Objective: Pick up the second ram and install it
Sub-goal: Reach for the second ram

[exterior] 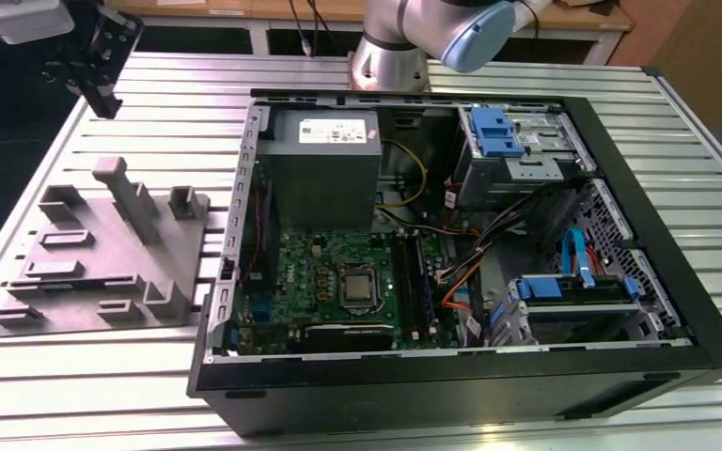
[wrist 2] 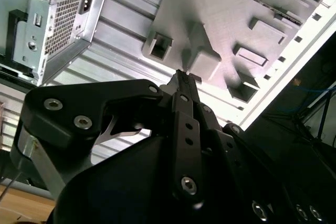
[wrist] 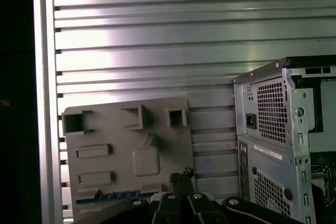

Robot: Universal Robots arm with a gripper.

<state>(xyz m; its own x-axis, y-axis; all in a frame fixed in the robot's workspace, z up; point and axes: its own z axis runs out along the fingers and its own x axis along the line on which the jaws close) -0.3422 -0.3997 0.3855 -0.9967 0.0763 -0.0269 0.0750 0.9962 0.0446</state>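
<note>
My gripper (exterior: 106, 106) hangs above the table at the exterior view's far left, behind the grey fixture plate (exterior: 98, 258) and well away from the open computer case (exterior: 462, 371). In both wrist views its black fingertips (wrist 2: 182, 75) (wrist: 181, 173) sit pressed together with nothing between them. The second ram (wrist: 113, 196) shows as a thin blue-green strip standing on edge in a slot along one side of the fixture plate; in the second wrist view it is a dark thin line (wrist 2: 254, 1). The motherboard (exterior: 336, 282) lies inside the case.
The table is ribbed aluminium (exterior: 148, 385). The fixture plate carries several raised blocks, one a tall post (exterior: 123, 193). Inside the case are a power supply (exterior: 323, 160), drive cages with blue tabs (exterior: 493, 127), and orange and blue cables (exterior: 462, 282). The arm's base (exterior: 393, 52) stands behind the case.
</note>
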